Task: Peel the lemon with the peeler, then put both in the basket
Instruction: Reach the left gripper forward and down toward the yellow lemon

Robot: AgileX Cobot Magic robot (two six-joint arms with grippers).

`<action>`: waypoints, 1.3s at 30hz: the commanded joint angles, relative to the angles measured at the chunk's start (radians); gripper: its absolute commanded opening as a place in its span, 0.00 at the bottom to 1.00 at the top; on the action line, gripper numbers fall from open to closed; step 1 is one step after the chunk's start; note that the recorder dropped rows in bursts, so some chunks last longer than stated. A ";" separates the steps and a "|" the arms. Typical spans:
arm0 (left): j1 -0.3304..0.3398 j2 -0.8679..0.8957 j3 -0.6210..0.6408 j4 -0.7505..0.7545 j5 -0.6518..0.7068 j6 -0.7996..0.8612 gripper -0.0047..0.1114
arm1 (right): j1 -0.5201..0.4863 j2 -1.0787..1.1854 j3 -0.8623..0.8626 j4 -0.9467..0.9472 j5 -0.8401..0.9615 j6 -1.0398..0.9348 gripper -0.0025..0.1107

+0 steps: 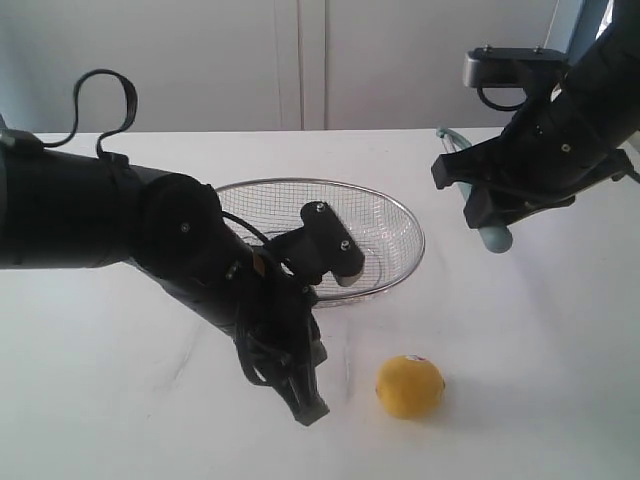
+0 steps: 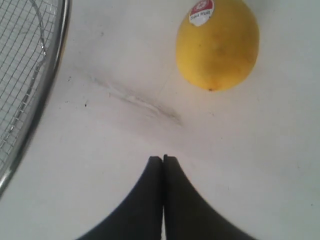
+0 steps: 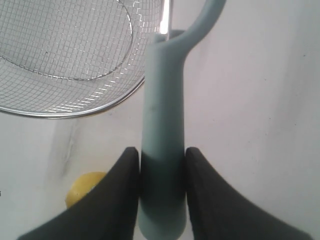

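Right, the lemon (image 1: 410, 386) sits on the worktop (image 1: 540, 340) in front of the basket (image 1: 300, 182), unpeeled, sticker up. My left fingers (image 1: 300, 395) are pressed shut with nothing between them, raised over the worktop a little short of the lemon, which lies toward the right arm's side of them. They are much nearer it than the right fingers (image 3: 115, 195), which clamp the peeler (image 3: 164, 100) by its handle, raised and well apart. The handle runs straight out between them, blade end forward. I judge the left must open to steady the lemon first.
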 commanded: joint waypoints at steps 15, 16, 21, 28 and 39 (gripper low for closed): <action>-0.065 0.115 -0.120 -0.036 -0.004 0.007 0.04 | -0.001 -0.009 -0.009 0.005 -0.022 -0.001 0.02; -0.072 0.115 -0.120 -0.038 -0.006 0.007 0.04 | -0.001 -0.009 -0.009 0.005 -0.022 -0.001 0.02; -0.090 0.115 -0.120 -0.037 -0.013 0.007 0.10 | -0.001 -0.009 -0.009 0.003 -0.039 -0.001 0.02; -0.109 0.115 -0.120 -0.037 -0.061 0.007 0.50 | -0.001 -0.009 -0.009 0.001 -0.041 -0.001 0.02; -0.125 0.124 -0.120 -0.032 -0.139 0.007 0.74 | -0.001 -0.009 -0.009 0.001 -0.057 -0.001 0.02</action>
